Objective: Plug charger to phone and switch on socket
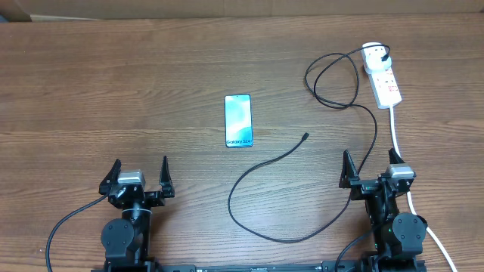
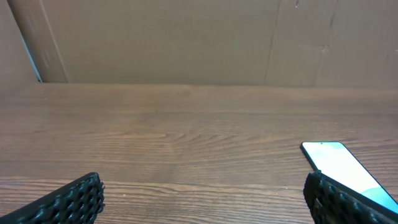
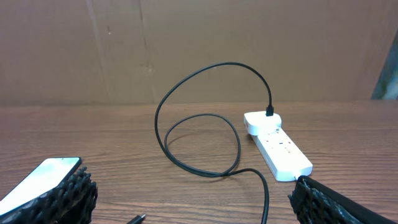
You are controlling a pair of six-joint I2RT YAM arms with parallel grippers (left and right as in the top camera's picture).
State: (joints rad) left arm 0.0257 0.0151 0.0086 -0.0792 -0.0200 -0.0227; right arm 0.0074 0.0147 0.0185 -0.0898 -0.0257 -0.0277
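Observation:
The phone (image 1: pixel 238 121) lies flat mid-table, its light screen up; it also shows in the left wrist view (image 2: pixel 345 168) and the right wrist view (image 3: pixel 40 177). The black charger cable (image 1: pixel 261 219) loops across the table, its connector tip (image 1: pixel 304 137) loose right of the phone, seen low in the right wrist view (image 3: pixel 137 219). Its plug (image 1: pixel 387 54) sits in the white socket strip (image 1: pixel 383 75) at the far right, which the right wrist view also shows (image 3: pixel 277 146). My left gripper (image 1: pixel 138 177) and right gripper (image 1: pixel 370 170) are open and empty near the front edge.
The strip's thick white cord (image 1: pixel 401 143) runs toward me past the right arm. The black cable (image 3: pixel 199 149) coils to the left of the strip. A brown cardboard wall (image 2: pixel 186 43) stands behind the table.

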